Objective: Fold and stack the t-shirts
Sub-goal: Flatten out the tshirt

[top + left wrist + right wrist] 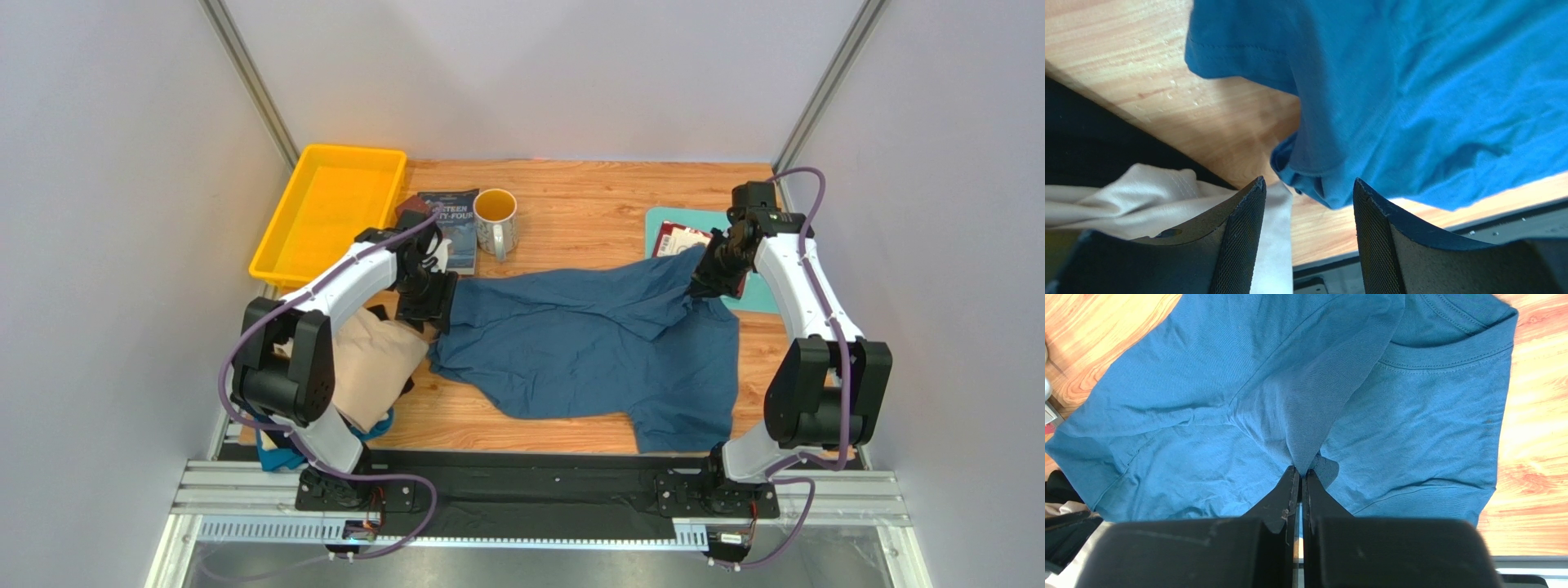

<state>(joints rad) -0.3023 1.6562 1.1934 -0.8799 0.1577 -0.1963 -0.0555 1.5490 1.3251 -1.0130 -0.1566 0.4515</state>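
Observation:
A large teal-blue t-shirt (pixel 589 343) lies crumpled across the middle of the table. My right gripper (pixel 709 279) is shut on a raised fold of it at its far right. In the right wrist view the gripper (pixel 1301 471) pinches that fold, and the t-shirt (pixel 1229 386) spreads out beyond it. My left gripper (pixel 429 306) stands open at the shirt's left edge. In the left wrist view a bunched hem (pixel 1315 177) lies just past the gripper (pixel 1308 187), with nothing between the fingers. A beige t-shirt (pixel 374 361) (pixel 1137 196) lies crumpled at the left, with a bright blue scrap (pixel 374 429) under it.
A yellow tray (pixel 272 251) stands at the back left. Beside it are a dark book (pixel 454 221) and a mug (pixel 496 221). A flat teal cutting board (pixel 669 221) with a red card (pixel 681 239) on it lies at the back right. Grey walls close in both sides.

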